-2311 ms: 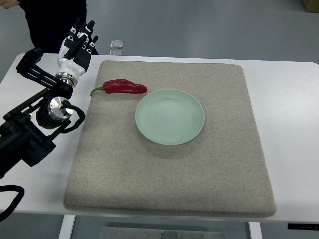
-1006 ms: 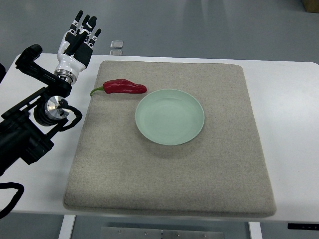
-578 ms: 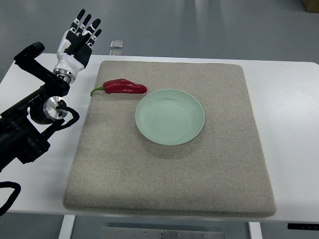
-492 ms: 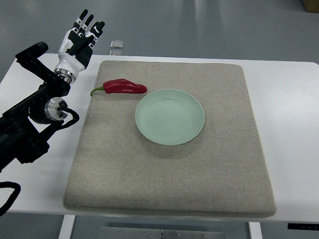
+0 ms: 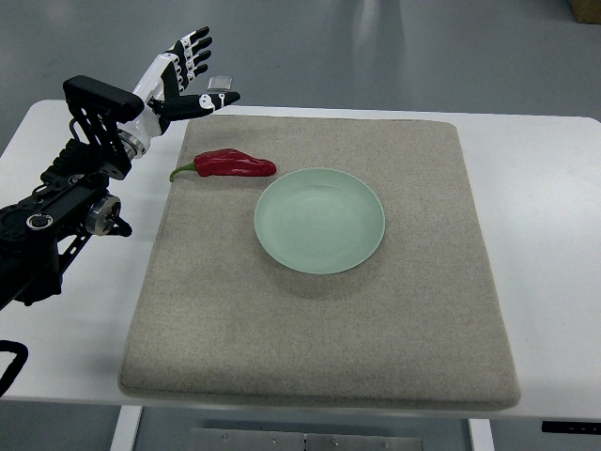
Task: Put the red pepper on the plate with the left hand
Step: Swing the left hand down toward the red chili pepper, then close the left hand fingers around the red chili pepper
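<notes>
We see the left hand (image 5: 180, 77) above the mat's (image 5: 319, 329) far corner, fingers (image 5: 195, 47) spread, empty; red pepper (image 5: 230, 164) beside the plate (image 5: 319, 220)

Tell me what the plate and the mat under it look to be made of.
Plate: likely glazed ceramic, possibly melamine; pale green, smooth, with a soft sheen and even rim. Mat: looks like felt or woven fabric; grey-beige, matte, with a fine speckled texture and rounded corners.
</notes>
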`<state>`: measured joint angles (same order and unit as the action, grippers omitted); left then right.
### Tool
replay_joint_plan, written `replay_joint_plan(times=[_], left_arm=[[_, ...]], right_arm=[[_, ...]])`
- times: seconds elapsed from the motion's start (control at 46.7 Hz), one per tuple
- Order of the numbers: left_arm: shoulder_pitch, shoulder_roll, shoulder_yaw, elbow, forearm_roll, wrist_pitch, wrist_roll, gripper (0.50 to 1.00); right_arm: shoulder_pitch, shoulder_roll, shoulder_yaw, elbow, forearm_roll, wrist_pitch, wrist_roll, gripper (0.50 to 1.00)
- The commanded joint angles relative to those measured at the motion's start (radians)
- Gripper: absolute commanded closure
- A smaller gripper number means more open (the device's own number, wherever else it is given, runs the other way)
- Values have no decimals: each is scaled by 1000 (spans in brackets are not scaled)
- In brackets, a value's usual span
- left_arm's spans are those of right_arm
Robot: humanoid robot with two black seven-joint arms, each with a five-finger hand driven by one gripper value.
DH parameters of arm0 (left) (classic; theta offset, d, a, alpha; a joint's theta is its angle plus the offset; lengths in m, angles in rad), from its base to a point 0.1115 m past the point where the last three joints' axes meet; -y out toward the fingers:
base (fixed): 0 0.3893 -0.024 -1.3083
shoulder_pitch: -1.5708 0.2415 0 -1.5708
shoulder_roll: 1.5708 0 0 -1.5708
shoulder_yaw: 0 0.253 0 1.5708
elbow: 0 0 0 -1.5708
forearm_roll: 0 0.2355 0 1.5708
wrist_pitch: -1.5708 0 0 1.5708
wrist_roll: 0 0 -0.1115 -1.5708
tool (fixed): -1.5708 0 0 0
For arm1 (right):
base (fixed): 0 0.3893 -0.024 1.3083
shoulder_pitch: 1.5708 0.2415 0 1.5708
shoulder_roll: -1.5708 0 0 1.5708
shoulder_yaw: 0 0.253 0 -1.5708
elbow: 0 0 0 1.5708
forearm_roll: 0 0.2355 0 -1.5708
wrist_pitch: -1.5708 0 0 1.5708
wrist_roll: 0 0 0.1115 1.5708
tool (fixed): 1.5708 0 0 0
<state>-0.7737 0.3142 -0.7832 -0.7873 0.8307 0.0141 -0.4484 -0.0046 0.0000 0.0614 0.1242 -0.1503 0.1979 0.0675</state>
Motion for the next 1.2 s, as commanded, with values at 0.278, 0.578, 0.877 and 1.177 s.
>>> replay_joint_plan(times=[0.278, 0.578, 0.877, 1.177], left_arm=[[-16, 55, 108, 5, 171, 119, 0, 544], [-44, 59, 260, -1, 214, 247, 4, 555], [-124, 109, 433, 5, 214, 185, 16, 555], [-183, 137, 541, 11, 217, 170, 86, 604]], right_arm=[[0, 0, 0, 0, 0, 0, 0, 568], [0, 0, 0, 0, 0, 0, 0, 568], [0, 0, 0, 0, 0, 0, 0, 568], [0, 0, 0, 0, 0, 0, 0, 568]])
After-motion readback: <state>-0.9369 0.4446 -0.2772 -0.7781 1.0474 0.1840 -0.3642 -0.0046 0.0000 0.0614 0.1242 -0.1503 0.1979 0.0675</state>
